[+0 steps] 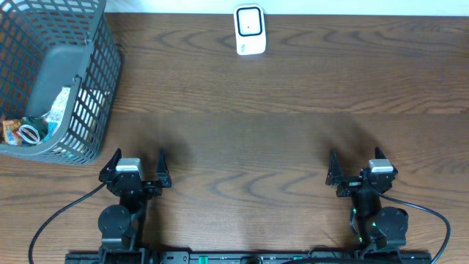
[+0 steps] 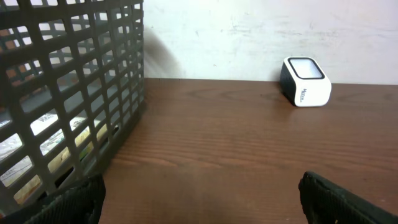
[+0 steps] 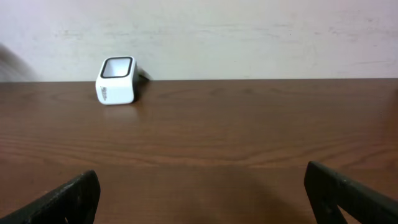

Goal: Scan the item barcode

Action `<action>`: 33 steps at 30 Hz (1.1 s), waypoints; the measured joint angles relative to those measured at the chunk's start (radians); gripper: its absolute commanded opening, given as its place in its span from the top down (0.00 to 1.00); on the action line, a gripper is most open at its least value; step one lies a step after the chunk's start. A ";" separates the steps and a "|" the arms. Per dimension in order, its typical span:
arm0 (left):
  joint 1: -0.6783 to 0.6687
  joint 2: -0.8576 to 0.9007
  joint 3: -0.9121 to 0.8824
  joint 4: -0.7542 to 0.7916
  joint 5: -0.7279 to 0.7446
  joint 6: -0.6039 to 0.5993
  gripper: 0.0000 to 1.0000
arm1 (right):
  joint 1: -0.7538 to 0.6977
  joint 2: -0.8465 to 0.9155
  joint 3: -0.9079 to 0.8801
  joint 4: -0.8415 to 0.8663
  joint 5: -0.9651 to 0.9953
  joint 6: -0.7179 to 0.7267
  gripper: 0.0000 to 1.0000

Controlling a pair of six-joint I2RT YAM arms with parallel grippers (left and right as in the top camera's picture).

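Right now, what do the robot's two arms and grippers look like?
The left gripper and right gripper are black, each with two thin pointed fingers and a silver-grey block behind them. Round black joints follow. A black left cable and right cable loop outward. The right arm shows small green lights.

We find the scanner point(image 1: 249, 31) standing on the table point(image 1: 256, 147) at its far edge, just before the wall point(image 3: 249, 31). Well to the left of the scanner, and a little nearer the arms, sits the basket point(image 1: 88, 110); a few packets point(image 1: 22, 132) lie in its near corner. Far in front of the scanner we have the left gripper point(image 1: 137, 170) off to its left, just before the basket, and the right gripper point(image 1: 360, 170) off to its right.
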 measured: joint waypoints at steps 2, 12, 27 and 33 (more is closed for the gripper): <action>0.000 0.003 0.000 0.000 0.000 0.000 0.02 | 0.000 0.000 0.000 0.000 0.000 0.000 0.01; 0.000 0.011 0.000 0.000 0.000 0.000 0.02 | 0.000 0.000 0.000 0.000 0.000 0.000 0.01; 0.000 0.011 0.000 0.000 0.000 0.000 0.02 | 0.000 0.000 0.000 0.000 0.000 0.000 0.01; 0.000 0.011 0.000 0.000 0.000 0.000 0.02 | 0.000 0.000 0.000 0.000 0.000 0.000 0.01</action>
